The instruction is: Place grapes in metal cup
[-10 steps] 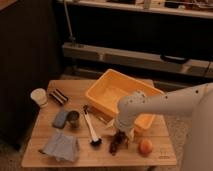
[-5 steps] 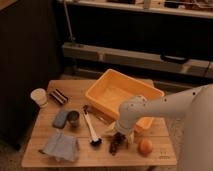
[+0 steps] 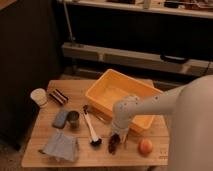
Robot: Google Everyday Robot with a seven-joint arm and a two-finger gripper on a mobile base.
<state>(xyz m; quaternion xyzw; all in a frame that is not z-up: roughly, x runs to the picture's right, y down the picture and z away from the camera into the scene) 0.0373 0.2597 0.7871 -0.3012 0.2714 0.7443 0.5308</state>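
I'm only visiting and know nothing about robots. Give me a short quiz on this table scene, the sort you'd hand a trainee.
1. True or false: the grapes already lie inside the metal cup.
2. The gripper is down at which thing? A the white cup; B the grapes; C the brush.
3. Fill in: the round fruit beside the grapes is coloured ____.
Key: 1 false, they lie on the table, apart from the cup; 2 B; 3 orange.
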